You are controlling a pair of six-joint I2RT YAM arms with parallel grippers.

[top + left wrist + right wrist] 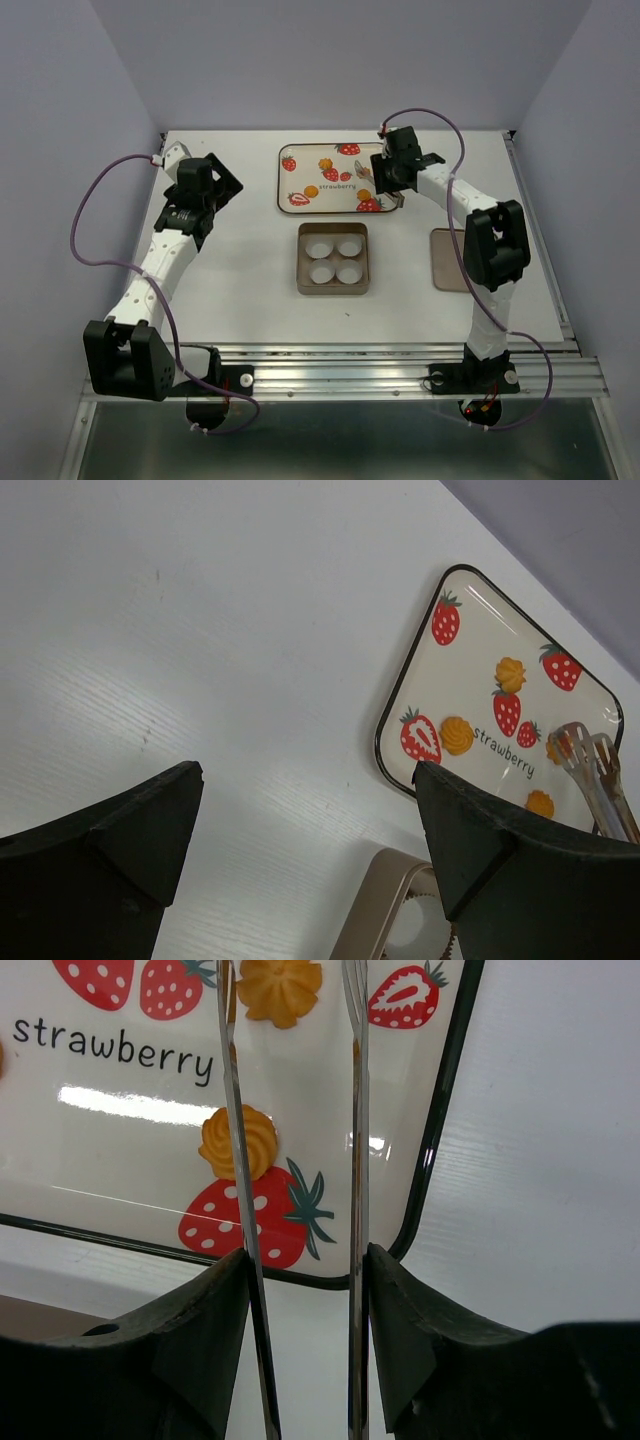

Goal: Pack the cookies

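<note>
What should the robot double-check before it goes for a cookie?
1. Grip on tongs by right fingers: ok.
2. Blades apart: ok.
3. A cookie between the tips: cannot tell; the tips run out of the right wrist view.
4. Four cups in box empty: ok.
5. The left fingers open and away from tray: ok.

Single legible word: "strawberry", lowercase dark print on the tray (300,1070). Overhead view seems to repeat it, barely resolved.
</note>
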